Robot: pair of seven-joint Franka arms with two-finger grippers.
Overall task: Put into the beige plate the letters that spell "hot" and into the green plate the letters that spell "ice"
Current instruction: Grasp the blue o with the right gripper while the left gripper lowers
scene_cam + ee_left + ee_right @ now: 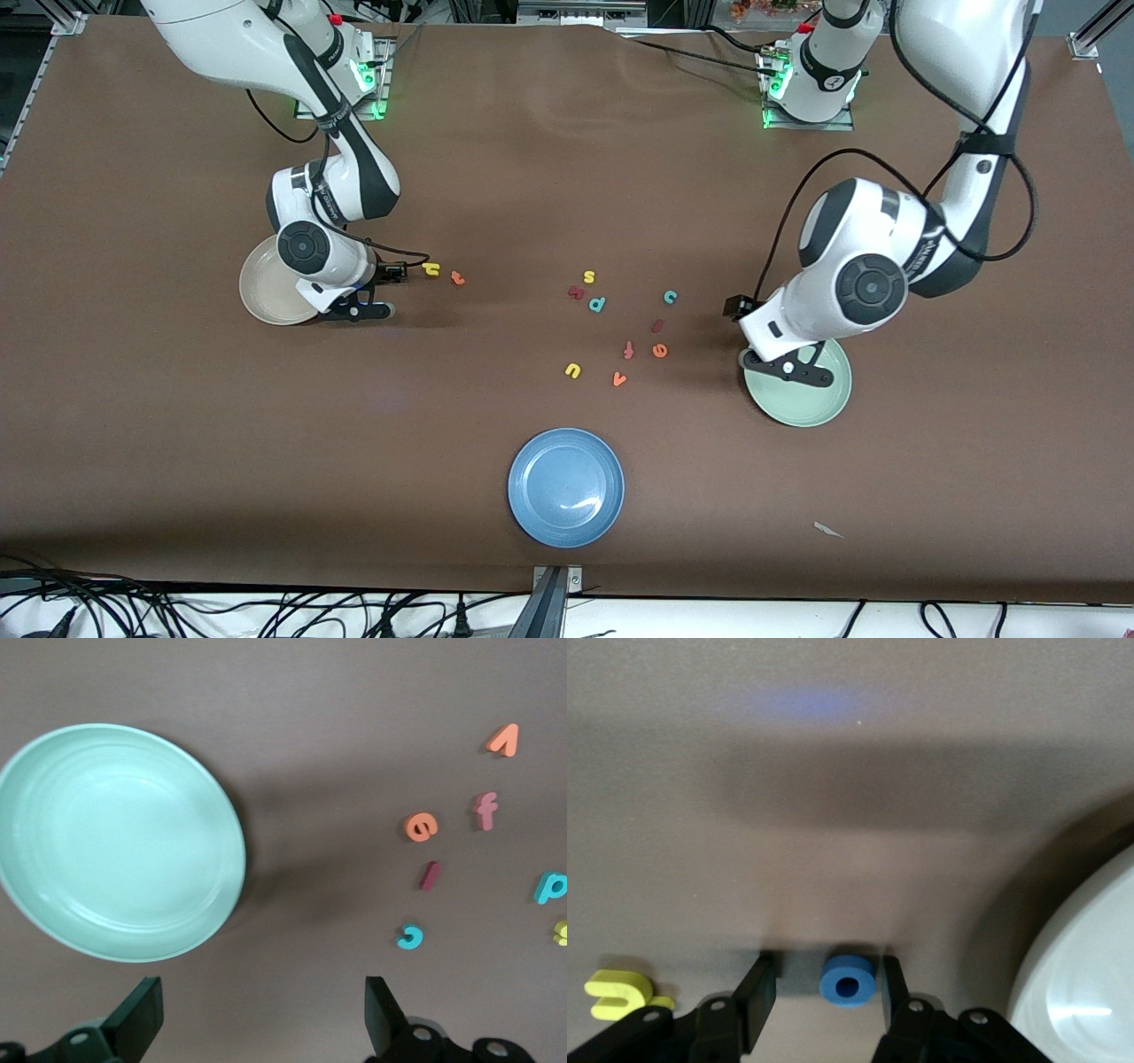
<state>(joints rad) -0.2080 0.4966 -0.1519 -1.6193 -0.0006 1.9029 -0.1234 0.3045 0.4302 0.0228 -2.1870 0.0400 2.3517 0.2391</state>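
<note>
We see the right gripper point(822, 992) low at the table beside the round cream-beige plate point(266, 297), its black fingers point(757, 997) either side of the small blue ring-shaped foam "o" point(849, 979); neither finger touches the ring, so it does not grip yet. The yellow foam "h" point(431, 268) and orange foam "t" point(457, 278) lie just beside it on the brown table point(532, 177). The left gripper point(261, 1019) hangs with fingers spread wide and empty over the table by the round pale mint-green plate point(53, 904). Near that plate lie the teal "c" point(671, 297), dark red bar "i" point(657, 326) and orange "e" point(659, 351).
</note>
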